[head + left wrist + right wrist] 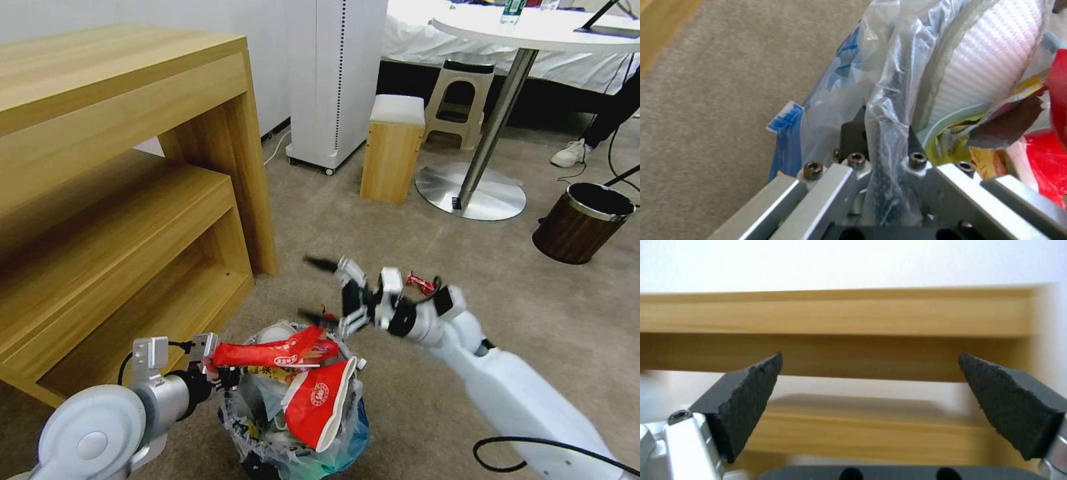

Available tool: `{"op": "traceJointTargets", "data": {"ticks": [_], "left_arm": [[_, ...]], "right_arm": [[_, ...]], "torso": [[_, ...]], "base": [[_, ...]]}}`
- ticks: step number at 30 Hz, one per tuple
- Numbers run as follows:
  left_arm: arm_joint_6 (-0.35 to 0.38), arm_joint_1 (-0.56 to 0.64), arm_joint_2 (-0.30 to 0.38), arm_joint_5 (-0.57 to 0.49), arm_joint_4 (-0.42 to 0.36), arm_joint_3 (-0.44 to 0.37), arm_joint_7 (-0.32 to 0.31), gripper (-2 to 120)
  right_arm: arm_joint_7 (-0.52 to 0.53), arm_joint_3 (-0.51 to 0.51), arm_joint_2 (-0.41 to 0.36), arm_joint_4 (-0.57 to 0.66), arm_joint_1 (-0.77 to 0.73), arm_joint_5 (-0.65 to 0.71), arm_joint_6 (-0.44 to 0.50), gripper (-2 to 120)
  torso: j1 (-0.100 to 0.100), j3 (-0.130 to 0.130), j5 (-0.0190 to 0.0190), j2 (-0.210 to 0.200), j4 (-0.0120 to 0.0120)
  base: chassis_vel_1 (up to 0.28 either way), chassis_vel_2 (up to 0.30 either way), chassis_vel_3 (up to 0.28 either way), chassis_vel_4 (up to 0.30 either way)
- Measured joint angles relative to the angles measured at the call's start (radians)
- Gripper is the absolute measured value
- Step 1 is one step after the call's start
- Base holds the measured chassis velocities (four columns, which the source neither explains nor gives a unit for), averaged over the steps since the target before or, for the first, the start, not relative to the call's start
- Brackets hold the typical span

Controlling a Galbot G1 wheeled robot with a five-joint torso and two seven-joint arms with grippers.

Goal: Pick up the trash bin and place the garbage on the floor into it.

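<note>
The trash bin (pixel 293 433), black and lined with a crinkly clear bag with a blue patch, is low in the head view. It is stuffed with garbage: a red-white crushed bowl (pixel 319 403), long red wrappers (pixel 270 353) and a white slipper (pixel 991 60). My left gripper (pixel 223 375) is shut on the bin's rim (pixel 889 100) and bag at its left side. Just above and beyond the bin hovers my right gripper (pixel 308 288), open and holding nothing; in the right wrist view its fingers (pixel 751 396) stand wide apart. A small red wrapper (pixel 421 283) lies on the carpet behind the right wrist.
A wooden shelf unit (pixel 127 200) fills the left. Farther off stand a white appliance (pixel 333 80), a wooden stool (pixel 393 150), a plastic stool (pixel 460 100) and a round table's metal base (pixel 470 193). A brown wood-patterned bin (pixel 583 223) stands at right, with a person's shoe (pixel 570 153) beyond it.
</note>
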Motion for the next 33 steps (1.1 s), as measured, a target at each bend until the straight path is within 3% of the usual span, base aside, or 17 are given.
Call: {"op": "traceJointTargets", "data": {"ticks": [1,2,5,6,7,8,10,11,13,17,22,33], "left_arm": [[0.000,0.003,-0.001,0.003,-0.003,-0.003,-0.005,1],[0.000,0.003,-0.001,0.003,-0.003,-0.003,-0.005,1],[0.000,0.008,-0.013,0.013,-0.009,-0.022,-0.027,1],[0.000,0.008,-0.013,0.013,-0.009,-0.022,-0.027,1],[-0.001,0.012,-0.021,0.015,-0.013,-0.030,-0.038,1],[-0.011,0.020,-0.038,0.017,-0.023,-0.046,-0.055,1],[-0.015,0.022,-0.042,0.017,-0.026,-0.050,-0.059,1],[-0.027,0.025,-0.062,0.012,-0.039,-0.062,-0.076,1],[-0.036,0.025,-0.081,0.000,-0.054,-0.067,-0.100,1],[-0.053,0.044,-0.093,-0.008,-0.071,-0.068,-0.150,1],[-0.051,0.074,-0.089,0.021,-0.079,-0.084,-0.159,1],[-0.039,0.077,-0.079,0.067,-0.086,-0.080,-0.156,1]], "right_arm": [[0.109,0.048,-0.014,0.019,-0.009,-0.055,-0.029,100],[0.109,0.048,-0.014,0.019,-0.009,-0.055,-0.029,100],[0.402,0.177,-0.050,0.038,-0.051,-0.246,-0.130,100],[0.402,0.177,-0.050,0.038,-0.051,-0.246,-0.130,100],[0.463,0.199,-0.057,0.039,-0.064,-0.277,-0.161,100],[0.597,0.222,-0.070,0.039,-0.088,-0.305,-0.236,100],[0.628,0.225,-0.072,0.039,-0.095,-0.304,-0.252,100],[0.731,0.236,-0.078,0.039,-0.119,-0.288,-0.305,100],[0.840,0.253,-0.079,0.036,-0.160,-0.261,-0.356,100],[0.918,0.270,-0.075,0.036,-0.223,-0.237,-0.416,100],[0.909,0.282,-0.065,0.036,-0.289,-0.265,-0.410,100],[0.755,0.277,-0.046,0.010,-0.426,-0.363,-0.236,100]], "torso": [[0.000,0.000,0.0000,0.000,0.0001],[0.000,0.000,0.0000,0.000,0.0001],[0.000,0.000,0.0002,0.000,-0.0003],[0.000,0.000,0.0002,0.000,-0.0003],[0.000,0.000,0.0002,0.000,-0.0004],[0.000,0.000,0.0003,0.000,-0.0003],[0.000,0.000,0.0003,0.000,-0.0002],[0.000,0.000,0.0004,0.000,0.0000],[0.000,0.000,0.0002,0.000,0.0000],[0.000,0.000,0.0003,0.000,-0.0003],[0.000,0.000,0.0001,0.000,0.0002],[0.000,0.000,0.0000,0.000,-0.0001]], "base": [[0.000,0.000,0.000,0.000],[0.000,0.000,0.000,0.000],[0.000,0.000,0.000,0.000],[0.000,0.000,0.000,0.000],[0.000,0.000,0.000,0.000],[0.000,0.000,0.000,0.000],[0.000,0.000,0.000,0.000],[0.000,0.000,0.000,0.000],[0.000,0.000,0.000,0.000],[0.000,0.000,0.000,0.000],[0.000,0.000,0.000,0.000],[0.000,0.000,0.000,0.000]]}}
